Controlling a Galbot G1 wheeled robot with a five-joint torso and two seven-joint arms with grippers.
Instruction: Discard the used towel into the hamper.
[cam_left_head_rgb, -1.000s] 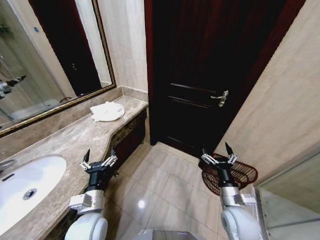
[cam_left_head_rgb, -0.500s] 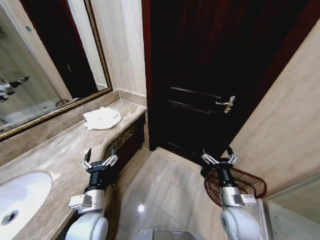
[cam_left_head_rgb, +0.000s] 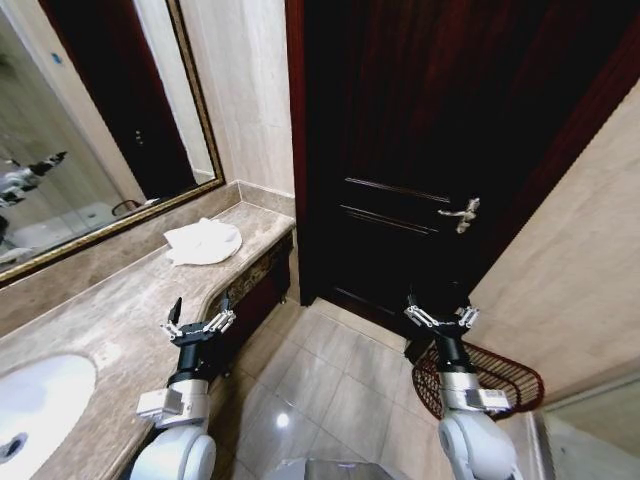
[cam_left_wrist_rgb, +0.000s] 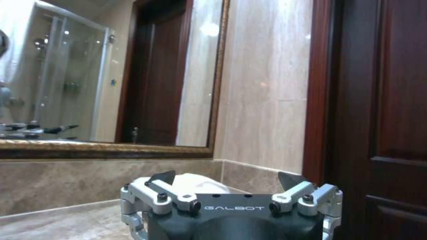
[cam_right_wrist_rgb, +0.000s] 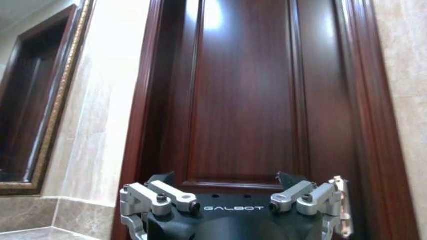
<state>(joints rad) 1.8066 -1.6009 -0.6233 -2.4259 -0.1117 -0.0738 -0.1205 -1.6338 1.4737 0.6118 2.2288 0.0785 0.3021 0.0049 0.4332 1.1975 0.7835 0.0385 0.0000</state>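
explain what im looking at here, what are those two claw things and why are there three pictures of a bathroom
The claws are the two grippers of a wheeled robot. The wide picture comes from its head camera, looking down: the left gripper hangs by the marble counter, the right gripper above the floor near the dark door. Both are open and hold nothing. The other two pictures come from cameras on each wrist, looking past its own claw. A white towel lies on the counter below the mirror, with a sink nearer. The reddish wire hamper stands on the floor by the right arm.

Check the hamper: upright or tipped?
Upright. The hamper stands upright on the floor beside the door, its round open mouth facing up.
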